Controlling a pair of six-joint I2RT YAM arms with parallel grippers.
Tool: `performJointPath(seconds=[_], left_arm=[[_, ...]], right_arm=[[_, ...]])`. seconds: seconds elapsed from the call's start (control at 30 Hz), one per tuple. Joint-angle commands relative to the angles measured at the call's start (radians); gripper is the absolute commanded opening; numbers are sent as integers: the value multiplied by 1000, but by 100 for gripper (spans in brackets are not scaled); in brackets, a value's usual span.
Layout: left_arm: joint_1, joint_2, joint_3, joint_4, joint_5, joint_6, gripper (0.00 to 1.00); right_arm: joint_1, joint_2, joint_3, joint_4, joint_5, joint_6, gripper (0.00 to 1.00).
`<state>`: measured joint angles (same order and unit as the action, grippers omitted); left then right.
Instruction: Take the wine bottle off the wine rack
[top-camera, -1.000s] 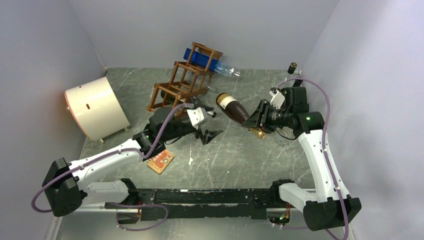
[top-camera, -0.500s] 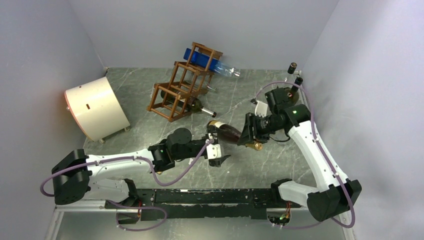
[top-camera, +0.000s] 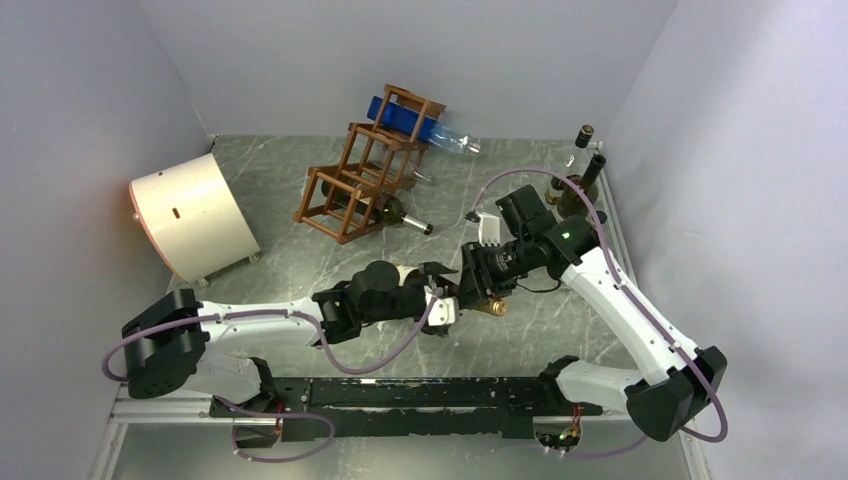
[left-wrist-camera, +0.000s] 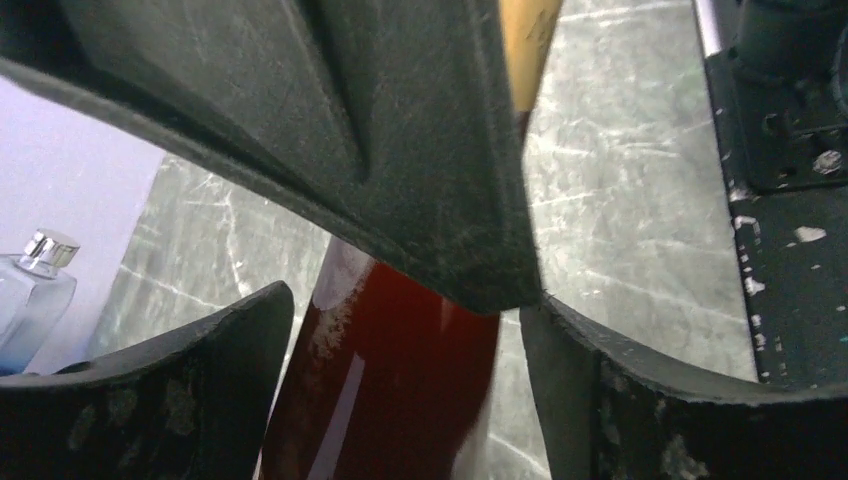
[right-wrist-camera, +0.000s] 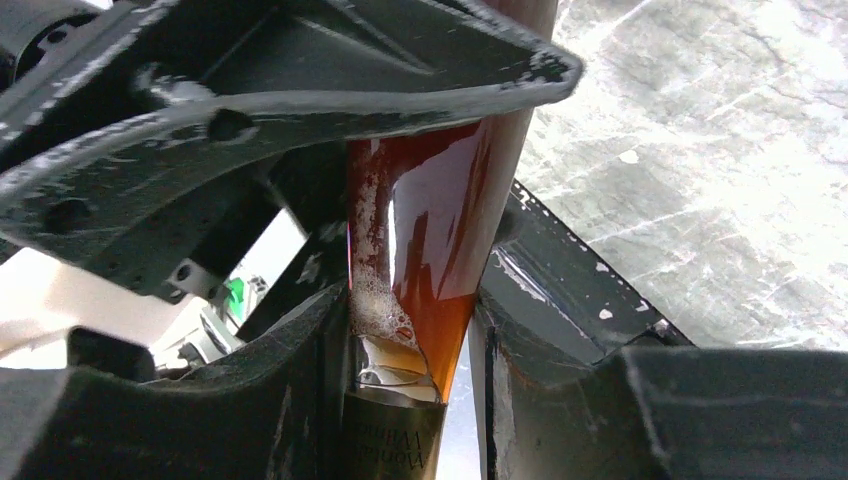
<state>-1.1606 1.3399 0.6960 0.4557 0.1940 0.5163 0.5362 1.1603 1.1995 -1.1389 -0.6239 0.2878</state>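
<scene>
The wine bottle (top-camera: 492, 306), brown with gold foil on its neck, is held low over the middle of the table, clear of the reddish-brown wine rack (top-camera: 360, 180). My right gripper (top-camera: 478, 285) is shut on the bottle's neck; the right wrist view shows the amber glass and foil (right-wrist-camera: 415, 330) between its fingers (right-wrist-camera: 410, 400). My left gripper (top-camera: 440, 300) straddles the bottle's dark red body (left-wrist-camera: 400, 380). Its fingers (left-wrist-camera: 150, 400) stand apart, with floor showing between the right finger and the glass.
A second dark bottle (top-camera: 405, 217) lies in the rack's lower cell and a blue-and-clear bottle (top-camera: 420, 125) lies on its top. A cream drum (top-camera: 190, 215) stands at the left. Two upright bottles (top-camera: 575, 185) stand at the back right by the wall.
My right arm has carried the bottle a short way towards the table's front. My left arm has swung away from the rack to the bottle and now straddles its body.
</scene>
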Motion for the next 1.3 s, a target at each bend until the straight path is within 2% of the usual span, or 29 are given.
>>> performJointPath(seconds=[0.0, 0.07, 0.1, 0.13, 0.2, 0.23, 0.43, 0.57, 0.7, 0.77, 0.93, 1.13, 1.27], left_arm=[[-7, 28, 24, 11, -76, 24, 82], [-7, 33, 21, 21, -114, 41, 72], [-6, 33, 17, 29, -135, 53, 63], [-6, 32, 16, 35, -152, 63, 51], [-7, 30, 20, 37, -191, 75, 12], [-7, 29, 24, 38, -210, 70, 8], [-7, 31, 47, 57, -299, -11, 7], [-7, 1, 15, 139, -382, -96, 7], [-7, -11, 31, 120, -416, -140, 7], [-7, -10, 34, 113, -414, -147, 7], [4, -7, 65, 87, -455, -215, 7], [59, -14, 105, 41, -393, -328, 7], [82, -6, 111, 34, -348, -365, 7]], right_arm=[[36, -37, 32, 228, -156, -12, 0], [39, -42, 31, 228, -152, -19, 0], [42, -44, 32, 227, -143, -23, 0], [41, -50, 32, 225, -130, -24, 0], [42, -58, 36, 221, -80, -24, 0], [42, -63, 38, 221, -62, -23, 3], [41, -101, 53, 259, 68, 8, 41], [41, -127, 63, 299, 219, 64, 57], [41, -144, 56, 373, 268, 110, 70], [41, -141, 73, 374, 298, 111, 74], [41, -165, 87, 372, 481, 132, 78], [41, -255, -68, 613, 403, 179, 79], [42, -244, -119, 708, 397, 194, 80]])
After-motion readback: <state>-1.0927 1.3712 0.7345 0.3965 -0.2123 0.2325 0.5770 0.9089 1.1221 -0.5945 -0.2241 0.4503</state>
